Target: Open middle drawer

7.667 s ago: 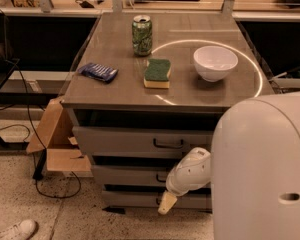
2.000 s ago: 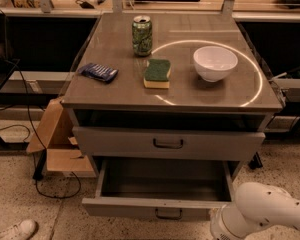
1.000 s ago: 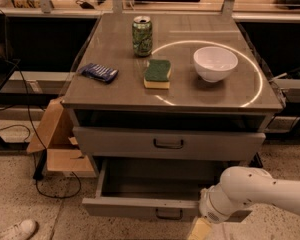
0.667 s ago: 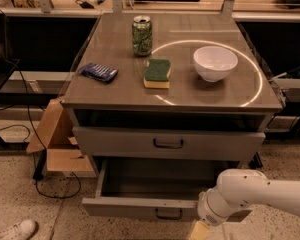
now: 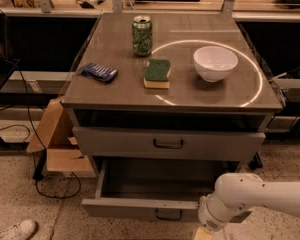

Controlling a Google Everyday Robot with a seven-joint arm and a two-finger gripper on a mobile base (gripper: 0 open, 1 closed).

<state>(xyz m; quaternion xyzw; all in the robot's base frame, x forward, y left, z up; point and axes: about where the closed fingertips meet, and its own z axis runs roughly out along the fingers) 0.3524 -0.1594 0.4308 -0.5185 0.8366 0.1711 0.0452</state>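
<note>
Gripper at bottom edge, just R of middle drawer handle; claw state: cannot tell. Drawer stands pulled out, below shut top drawer. Tabletop: bowl, sponge, can.

Gripper sits low, below the bench's front right corner: only a pale yellowish stub shows, the rest is cut off at the lower border of view. Arm covers the right end of the middle drawer front. Drawer's rear interior is lost in shadow under the upper drawer. Can label and blue packet print unreadable. Shoe cropped off the front left corner.
</note>
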